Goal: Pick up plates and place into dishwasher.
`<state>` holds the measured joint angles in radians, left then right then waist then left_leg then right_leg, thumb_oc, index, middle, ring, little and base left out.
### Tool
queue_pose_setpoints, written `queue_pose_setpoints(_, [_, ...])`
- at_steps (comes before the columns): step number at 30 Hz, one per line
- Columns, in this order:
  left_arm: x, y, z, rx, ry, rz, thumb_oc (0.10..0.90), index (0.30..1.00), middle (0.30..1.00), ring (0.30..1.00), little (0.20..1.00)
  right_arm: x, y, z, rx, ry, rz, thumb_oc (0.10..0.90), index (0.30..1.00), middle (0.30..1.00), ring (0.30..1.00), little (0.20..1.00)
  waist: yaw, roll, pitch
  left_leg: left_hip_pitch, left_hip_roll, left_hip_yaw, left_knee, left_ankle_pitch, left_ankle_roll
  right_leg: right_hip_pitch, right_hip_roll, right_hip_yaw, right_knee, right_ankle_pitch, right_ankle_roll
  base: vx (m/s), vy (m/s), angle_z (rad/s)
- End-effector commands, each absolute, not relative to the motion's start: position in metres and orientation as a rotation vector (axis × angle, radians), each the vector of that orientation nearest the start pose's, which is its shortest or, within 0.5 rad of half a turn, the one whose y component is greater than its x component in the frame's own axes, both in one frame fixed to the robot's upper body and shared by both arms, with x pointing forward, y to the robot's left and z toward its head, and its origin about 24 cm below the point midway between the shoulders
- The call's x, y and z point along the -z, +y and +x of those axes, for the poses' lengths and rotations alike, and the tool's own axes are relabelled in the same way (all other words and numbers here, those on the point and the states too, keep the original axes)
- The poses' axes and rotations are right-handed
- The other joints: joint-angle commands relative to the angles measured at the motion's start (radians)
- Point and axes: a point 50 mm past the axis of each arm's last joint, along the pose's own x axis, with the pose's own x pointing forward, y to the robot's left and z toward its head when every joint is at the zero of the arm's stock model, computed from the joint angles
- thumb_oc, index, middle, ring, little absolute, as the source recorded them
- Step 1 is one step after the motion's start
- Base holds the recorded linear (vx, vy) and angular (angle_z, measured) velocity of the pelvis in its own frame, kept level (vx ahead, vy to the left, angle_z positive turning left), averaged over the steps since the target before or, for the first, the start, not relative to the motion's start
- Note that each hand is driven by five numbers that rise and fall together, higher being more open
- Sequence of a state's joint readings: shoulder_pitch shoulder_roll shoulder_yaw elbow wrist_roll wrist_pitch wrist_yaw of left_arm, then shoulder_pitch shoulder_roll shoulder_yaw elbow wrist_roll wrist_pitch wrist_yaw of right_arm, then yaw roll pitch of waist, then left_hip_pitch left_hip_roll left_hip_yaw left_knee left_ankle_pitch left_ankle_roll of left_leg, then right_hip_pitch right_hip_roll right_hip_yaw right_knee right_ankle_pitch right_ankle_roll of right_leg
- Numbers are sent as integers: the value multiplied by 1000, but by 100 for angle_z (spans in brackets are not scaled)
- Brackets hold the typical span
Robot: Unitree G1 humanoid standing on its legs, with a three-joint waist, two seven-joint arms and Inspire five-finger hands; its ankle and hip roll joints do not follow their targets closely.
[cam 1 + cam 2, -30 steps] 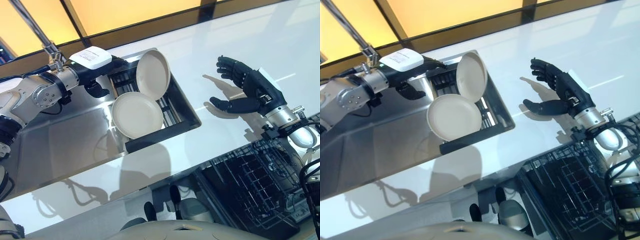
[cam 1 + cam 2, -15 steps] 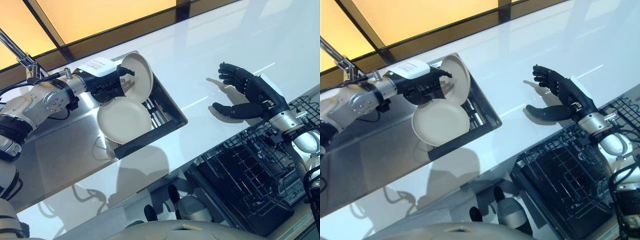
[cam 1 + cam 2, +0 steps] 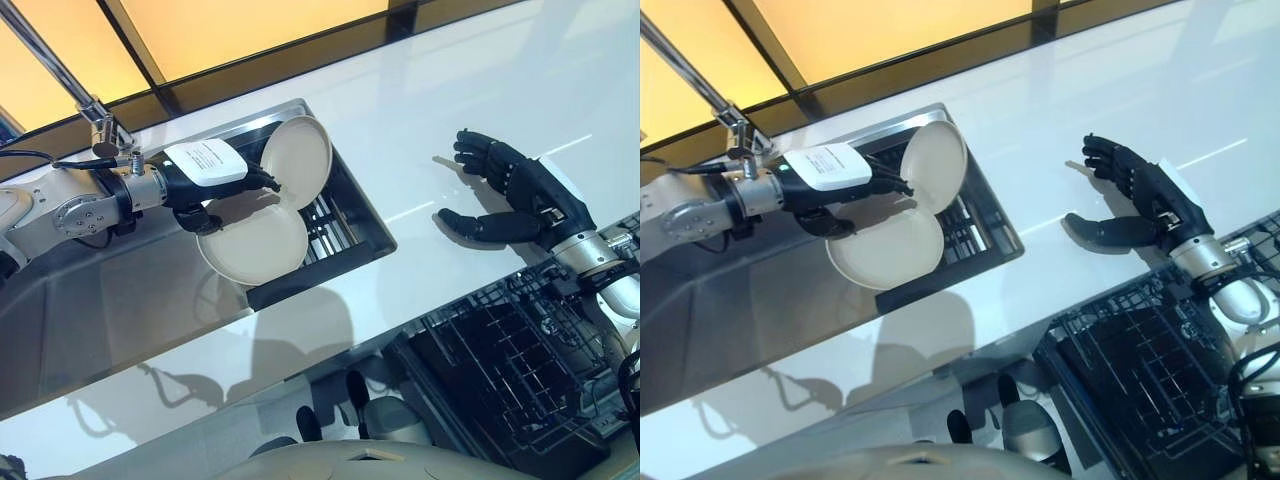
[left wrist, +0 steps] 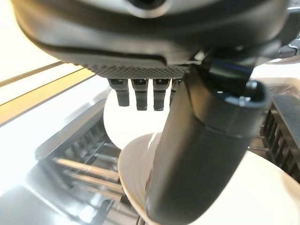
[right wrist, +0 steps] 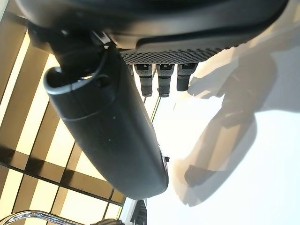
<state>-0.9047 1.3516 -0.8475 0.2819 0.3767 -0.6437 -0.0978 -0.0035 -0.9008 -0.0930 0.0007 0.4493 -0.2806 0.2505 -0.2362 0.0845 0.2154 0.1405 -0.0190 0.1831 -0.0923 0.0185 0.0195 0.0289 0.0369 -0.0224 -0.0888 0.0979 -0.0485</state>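
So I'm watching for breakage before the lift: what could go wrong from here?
1. The left hand reaches between two plates; its fingers sit at the upright plate, so pulling it could knock the lower plate leaning beside it.
2. Both plates rest in the black rack; a rim might catch on it.
3. The right hand hovers open over the counter, giving no support.

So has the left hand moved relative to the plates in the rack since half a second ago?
Yes. The left hand was farther from the lower plate; now it sits over that plate, fingers reaching the upright plate.
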Motion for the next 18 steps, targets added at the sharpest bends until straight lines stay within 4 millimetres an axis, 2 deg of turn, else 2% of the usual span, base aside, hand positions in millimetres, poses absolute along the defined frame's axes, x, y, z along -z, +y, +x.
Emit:
queue_pose_setpoints(1, [-271, 249, 301, 526, -568, 1900, 800, 900, 900, 900, 900, -221, -283, 244, -232, -553, -562, 800, 900, 900, 900, 900, 29, 6, -83, -22, -36, 12, 28, -59, 2, 15, -32, -58, 72, -102, 147, -26, -11, 7])
queue_pose_setpoints(7, [-275, 253, 291, 524, -578, 1958, 800, 900, 900, 900, 900, -220, -280, 244, -237, -555, -544, 800, 900, 900, 900, 900, 53, 10, -89, -19, -40, -7, 16, -52, -2, 23, -34, -80, 68, -105, 145, -33, -20, 7])
queue_pose_setpoints(18, [-283, 258, 282, 475, -616, 1954, 800, 900, 900, 900, 900, -218, -277, 244, -265, -539, -531, 800, 900, 900, 900, 900, 65, 25, -92, -20, -43, -17, 11, -46, -8, 27, -40, -96, 65, -105, 144, -21, -8, 4])
